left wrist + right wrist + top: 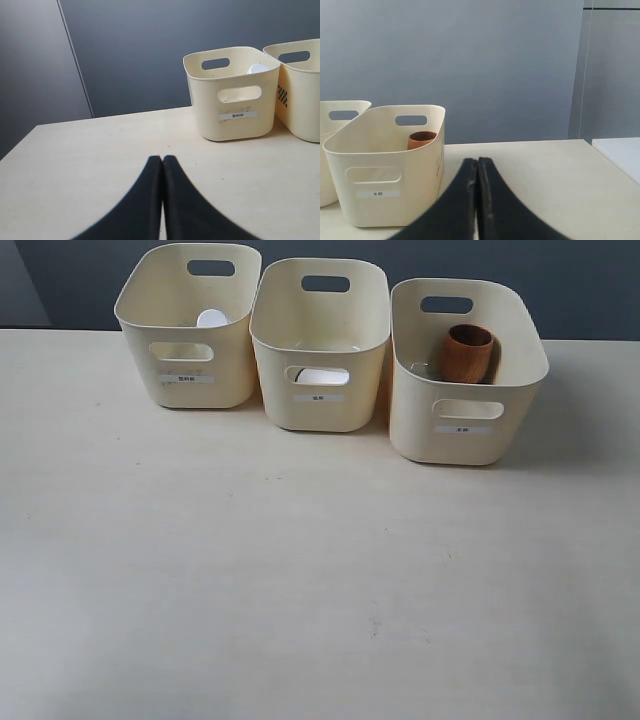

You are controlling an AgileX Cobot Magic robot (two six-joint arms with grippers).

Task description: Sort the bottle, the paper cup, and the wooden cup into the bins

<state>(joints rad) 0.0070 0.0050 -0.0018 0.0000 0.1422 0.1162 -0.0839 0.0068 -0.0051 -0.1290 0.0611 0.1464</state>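
While both hands sit pinched together, empty, the brown wooden cup stands upright in its bin; bottle mostly hidden.

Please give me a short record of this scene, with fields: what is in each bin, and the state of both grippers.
left bin: bottle, only its white cap shows
middle bin: white object seen through the front cut-out, probably the paper cup
right bin: wooden cup, upright
left gripper: shut, holds nothing
right gripper: shut, holds nothing
table: pale wood
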